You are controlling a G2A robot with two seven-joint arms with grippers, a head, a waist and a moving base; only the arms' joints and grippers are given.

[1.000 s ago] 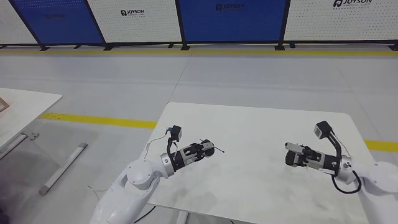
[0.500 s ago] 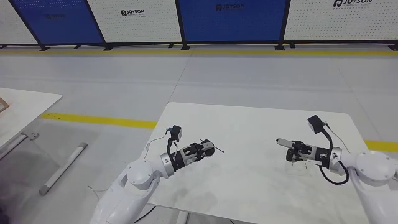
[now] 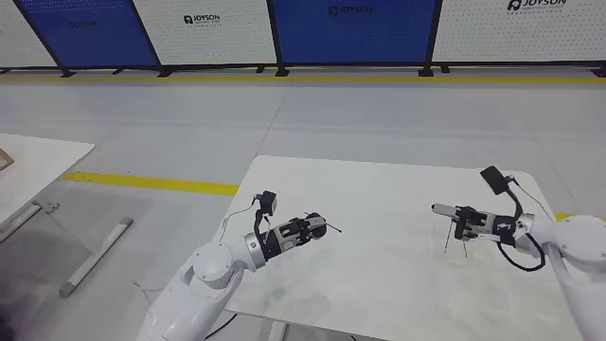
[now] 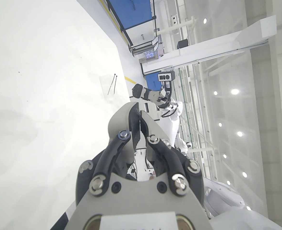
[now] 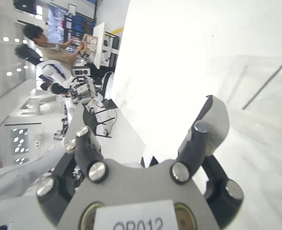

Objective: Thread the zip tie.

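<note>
Two zip ties [image 3: 447,238] lie flat on the table [image 3: 379,189], side by side and untouched. They sit just beside the right pincer [image 3: 440,211], on the side nearer the robot. From that wrist, one of the zip ties [image 5: 268,81] runs off to one side of the right pincer [image 5: 150,120], whose fingers stand wide apart with nothing between them.

A second ago this pincer sat at about the same height, over the very spot where the ties now show. It has since shifted a little and turned its wrist, leaving both strips in the open. The left arm hasn't budged. To my eye the right arm is still lining up its approach, so neither tie on the table is picked up and threading hasn't begun.

The left pincer [image 3: 320,224] hangs well away from the ties, its pads [image 4: 137,120] pressed together. A thin dark strand [image 3: 333,228] pokes past its tip. It is another tie, held between the pads.

The zip ties [image 4: 112,84] are slim, black, stiff-looking plastic strips, each with a small blocky head. They rest on a clear film [image 5: 246,84], glossy and faintly creased, over the matte white tabletop. The pincer fingers are grey shells faced with ribbed black pads.
</note>
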